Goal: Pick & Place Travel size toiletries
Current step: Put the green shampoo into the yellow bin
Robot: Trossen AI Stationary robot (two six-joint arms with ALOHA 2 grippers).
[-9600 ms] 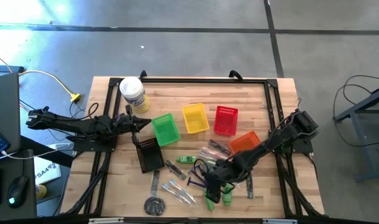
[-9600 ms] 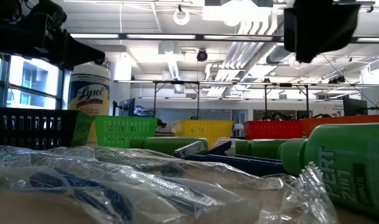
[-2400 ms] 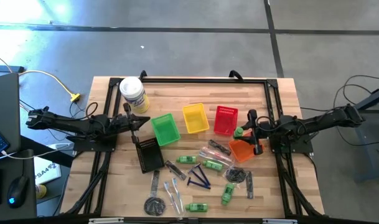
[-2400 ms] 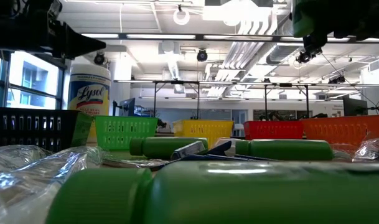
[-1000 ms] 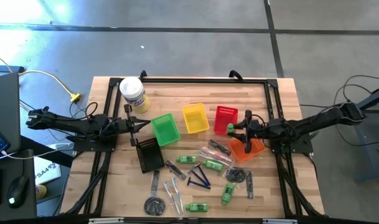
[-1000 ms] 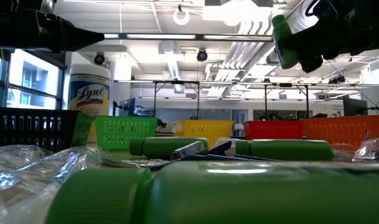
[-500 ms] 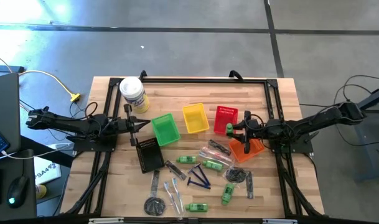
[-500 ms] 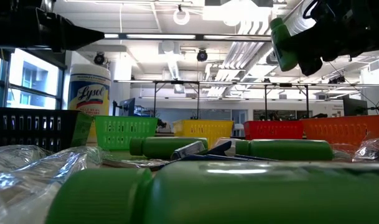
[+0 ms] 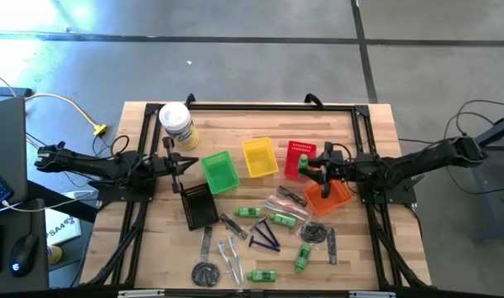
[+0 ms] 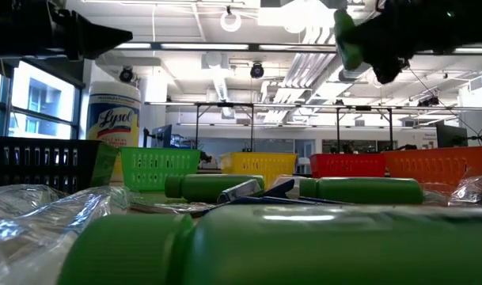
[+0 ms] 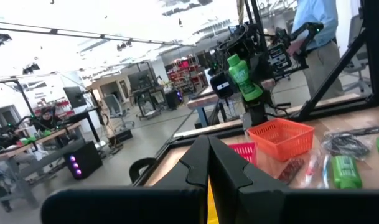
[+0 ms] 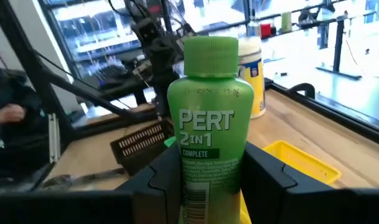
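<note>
Green bottle held high in a dark pincer; green, yellow, red baskets behind.

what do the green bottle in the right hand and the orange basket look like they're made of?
Green bottle, held by the right hand: looks like smooth plastic with a slight sheen, ribbed cap, white print straight on the body. Orange basket: looks like moulded plastic, matte, with open lattice walls and a solid rim. Both judged by look only.
</note>
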